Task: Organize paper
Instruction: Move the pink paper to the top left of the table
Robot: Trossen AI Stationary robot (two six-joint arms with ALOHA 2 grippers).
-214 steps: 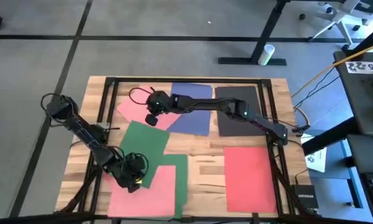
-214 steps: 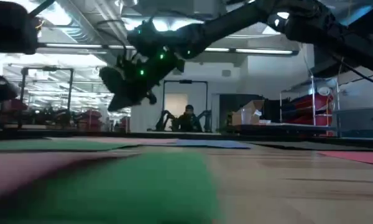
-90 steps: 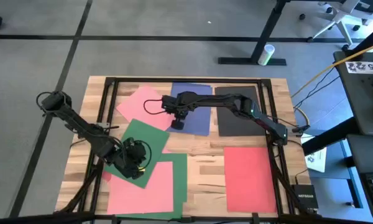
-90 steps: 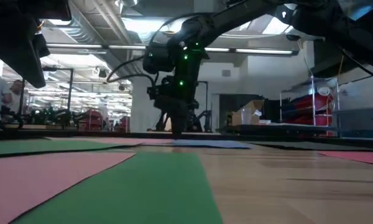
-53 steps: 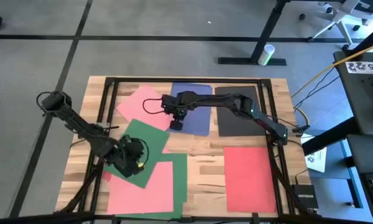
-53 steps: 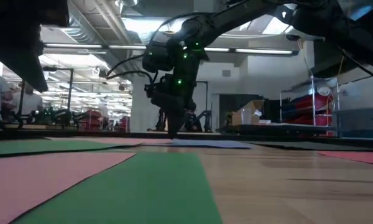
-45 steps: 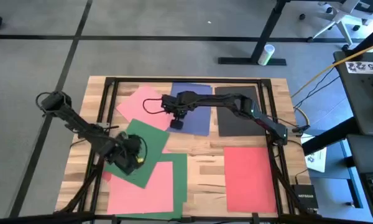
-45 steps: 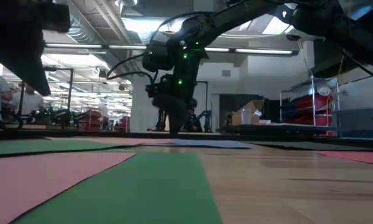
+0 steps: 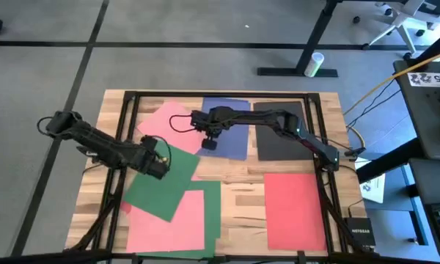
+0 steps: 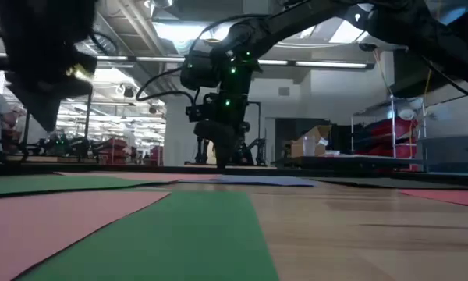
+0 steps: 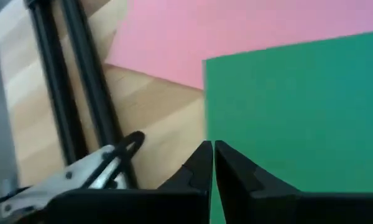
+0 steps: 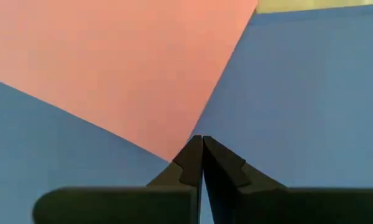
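Paper sheets lie flat on the wooden table [image 9: 238, 172]: a pink one [image 9: 169, 121] at the far left, a blue one [image 9: 231, 125], a black one [image 9: 279, 132], a red one [image 9: 293, 209], a tilted green one [image 9: 161, 187], and a pink-on-green pair [image 9: 172, 231] at the near left. My right gripper [image 9: 207, 144] is shut where the far pink sheet's corner overlaps the blue one. My left gripper [image 9: 160, 165] is shut and raised over the tilted green sheet's far edge [image 11: 206, 93], touching nothing. My right gripper holds its shut fingertips [image 12: 196, 149] just above the sheets beside the far pink sheet's pointed corner [image 12: 174, 140], which lies on the blue sheet [image 12: 298, 93]. The fingers come from above and point down [image 10: 222, 160]. Pink and blue both lie flat on the table.
A black frame's rails [image 9: 125, 121] run along the table's left, far and right sides. Bare wood [image 9: 238, 172] shows between the green and red sheets. A small white printed sheet [image 9: 372, 187] sits off the right edge. People stand in the room behind.
My left gripper has swung from the green sheet's near part toward the table's far edge and now points toward the right, still shut. My right gripper has stayed by the pink corner.
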